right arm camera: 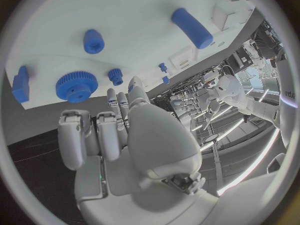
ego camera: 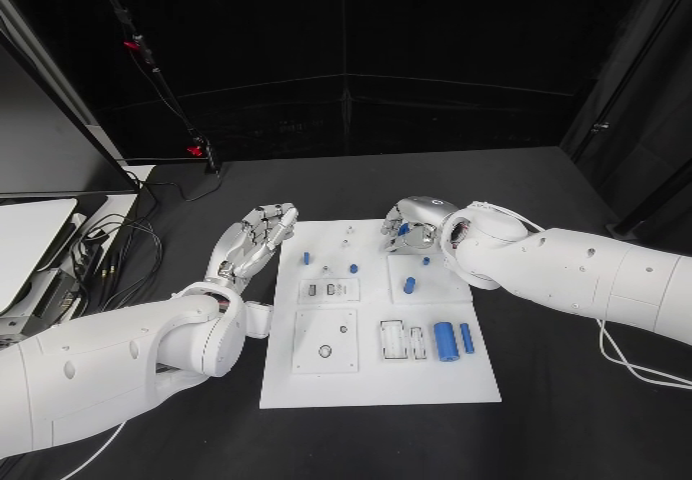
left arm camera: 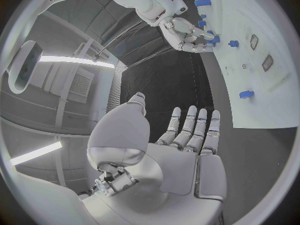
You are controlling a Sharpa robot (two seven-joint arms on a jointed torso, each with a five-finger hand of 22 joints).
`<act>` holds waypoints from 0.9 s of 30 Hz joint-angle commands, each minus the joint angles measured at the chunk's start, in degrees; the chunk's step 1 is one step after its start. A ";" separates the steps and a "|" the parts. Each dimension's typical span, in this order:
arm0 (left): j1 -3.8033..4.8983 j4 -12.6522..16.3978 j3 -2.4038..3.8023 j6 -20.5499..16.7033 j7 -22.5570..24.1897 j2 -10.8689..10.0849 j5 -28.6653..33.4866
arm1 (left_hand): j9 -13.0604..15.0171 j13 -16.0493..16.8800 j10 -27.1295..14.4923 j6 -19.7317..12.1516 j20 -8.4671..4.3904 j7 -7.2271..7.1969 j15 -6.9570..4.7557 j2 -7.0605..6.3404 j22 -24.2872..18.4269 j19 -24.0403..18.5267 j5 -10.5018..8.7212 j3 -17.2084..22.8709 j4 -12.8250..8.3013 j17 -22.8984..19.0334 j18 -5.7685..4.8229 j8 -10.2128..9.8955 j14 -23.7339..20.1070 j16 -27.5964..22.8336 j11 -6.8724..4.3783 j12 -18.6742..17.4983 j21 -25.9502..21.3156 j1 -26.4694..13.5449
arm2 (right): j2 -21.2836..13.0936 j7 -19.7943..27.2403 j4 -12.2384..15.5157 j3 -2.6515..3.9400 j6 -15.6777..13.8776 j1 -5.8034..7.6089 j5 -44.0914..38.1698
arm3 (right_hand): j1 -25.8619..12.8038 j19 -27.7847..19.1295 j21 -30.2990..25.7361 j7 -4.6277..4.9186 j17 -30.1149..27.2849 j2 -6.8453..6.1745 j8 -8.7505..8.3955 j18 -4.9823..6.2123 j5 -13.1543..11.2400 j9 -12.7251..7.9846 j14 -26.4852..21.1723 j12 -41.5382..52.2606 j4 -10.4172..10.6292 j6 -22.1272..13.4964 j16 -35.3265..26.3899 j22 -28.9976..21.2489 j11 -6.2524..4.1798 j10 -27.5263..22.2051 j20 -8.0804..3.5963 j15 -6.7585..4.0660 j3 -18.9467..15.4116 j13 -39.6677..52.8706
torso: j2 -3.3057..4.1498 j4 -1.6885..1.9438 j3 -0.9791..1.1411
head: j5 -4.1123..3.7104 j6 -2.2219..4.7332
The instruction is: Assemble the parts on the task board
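Observation:
The white task board [ego camera: 378,375] lies in the middle of the black table. Small blue parts stand on it: a peg [ego camera: 306,258], another peg [ego camera: 353,268], and a piece [ego camera: 410,285]. A thick blue cylinder [ego camera: 446,342] and a thinner one [ego camera: 467,338] lie near its right edge. My right hand [ego camera: 411,230] hangs over the board's far right corner, fingers pointing down and apart, holding nothing. Just beyond its fingers [right arm camera: 94,135] sit a blue gear [right arm camera: 76,86] and a smaller gear [right arm camera: 115,76]. My left hand [ego camera: 257,240] is off the board's far left edge, flat with straight fingers [left arm camera: 194,130].
A monitor and a tangle of cables [ego camera: 108,250] lie at the table's left side. Black table surface [ego camera: 562,400] stretches to the right of the board and beyond its far edge.

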 commanded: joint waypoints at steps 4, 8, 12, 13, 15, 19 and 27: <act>0.08 -0.06 0.07 0.59 15.92 0.04 -0.39 | -0.08 -0.05 -0.03 0.25 -0.11 9.33 0.09 0.70 0.02 0.35 0.35 0.25 -0.07 0.08 0.61 -0.32 0.24 -0.01 0.07 -0.43 0.35 0.00 | -0.04 -1.89 0.47 0.06 1.56 0.11 -1.98 | 0.86 2.75 -0.19 -0.11 1.41 0.20 -0.81 -0.53 -0.11 0.05 3.53 -0.56 0.05 0.97 -0.26 10.05 -0.10 1.53 0.34 0.03 0.62 0.03 | -0.14 -0.01 -0.05 | -0.20 -0.37; 0.08 -0.06 0.07 0.59 15.87 0.03 -0.39 | -0.08 -0.05 -0.03 0.25 -0.11 9.33 0.09 0.70 0.02 0.35 0.35 0.25 -0.07 0.08 0.61 -0.32 0.24 -0.01 0.07 -0.43 0.35 0.00 | -0.03 -2.70 0.41 0.06 2.24 0.11 -2.38 | 1.06 2.77 -0.18 -0.16 1.50 0.24 -1.05 -0.53 -0.11 0.03 3.55 -0.76 0.05 1.03 -0.24 10.07 -0.15 1.83 0.30 -0.02 0.73 0.00 | -0.21 0.08 -0.08 | -0.32 -0.55; 0.08 -0.05 0.07 0.59 15.82 0.00 -0.39 | -0.09 -0.05 -0.09 0.20 -0.11 9.33 0.11 0.82 0.01 0.33 0.52 0.22 -0.09 0.08 0.59 -0.38 0.26 0.00 0.08 -0.48 0.35 0.10 | 0.02 -3.20 0.33 0.06 2.51 0.11 -2.60 | 1.15 2.76 -0.19 -0.18 1.43 0.24 -1.14 -0.53 -0.11 0.03 3.54 -0.87 0.04 1.08 -0.25 10.06 -0.16 1.90 0.29 -0.03 0.77 -0.01 | -0.27 0.09 -0.10 | -0.33 -0.62; 0.08 -0.06 0.07 0.56 15.85 -0.01 -0.39 | -0.09 -0.05 -0.09 0.20 -0.11 9.33 0.11 0.84 0.00 0.31 0.56 0.21 -0.10 0.08 0.59 -0.39 0.26 0.00 0.08 -0.49 0.35 0.12 | 0.01 -3.28 0.36 0.06 2.57 0.11 -2.62 | 1.18 2.75 -0.20 -0.20 1.42 0.22 -1.18 -0.53 -0.11 0.02 3.54 -0.93 0.03 1.08 -0.25 10.04 -0.15 1.91 0.28 -0.03 0.77 -0.02 | -0.28 0.11 -0.10 | -0.32 -0.67; 0.08 -0.07 0.06 0.54 15.88 -0.02 -0.39 | -0.08 -0.05 -0.09 0.21 -0.12 9.33 0.08 0.83 -0.03 0.27 0.60 0.18 -0.10 0.08 0.59 -0.39 0.25 0.00 0.09 -0.49 0.33 0.14 | 0.00 -3.59 0.44 0.05 2.95 0.11 -2.66 | 1.25 2.73 -0.21 -0.23 1.41 0.16 -1.31 -0.52 -0.11 0.01 3.54 -1.09 0.02 1.08 -0.25 10.02 -0.14 1.92 0.27 -0.03 0.79 -0.04 | -0.27 0.19 -0.11 | -0.34 -0.76; 0.08 -0.08 0.06 0.50 15.88 -0.10 -0.39 | -0.08 -0.04 -0.08 0.21 -0.12 9.34 0.06 0.82 -0.03 0.26 0.64 0.16 -0.10 0.08 0.59 -0.39 0.25 -0.01 0.09 -0.50 0.33 0.16 | 0.16 -4.34 0.41 0.05 3.83 0.11 -2.69 | 1.27 2.69 -0.23 -0.25 1.31 0.14 -1.35 -0.51 -0.11 0.01 3.52 -1.15 0.02 1.09 -0.27 9.96 -0.13 1.93 0.27 -0.03 0.79 -0.05 | -0.36 0.01 -0.18 | -0.22 -1.09; 0.07 -0.33 0.06 0.63 15.81 0.11 -0.39 | -0.07 -0.04 -0.08 0.23 -0.14 9.34 0.01 0.80 -0.09 0.18 0.76 0.09 -0.11 0.08 0.59 -0.40 0.23 -0.01 0.10 -0.51 0.29 0.22 | 0.77 -5.14 0.24 0.05 4.22 0.10 -2.71 | 1.68 2.57 -0.31 -0.34 0.99 0.24 -1.62 -0.46 -0.09 0.04 3.46 -1.62 -0.07 1.40 -0.34 9.76 -0.12 2.09 0.26 -0.02 1.06 -0.06 | -0.40 0.15 -0.20 | -0.17 -1.50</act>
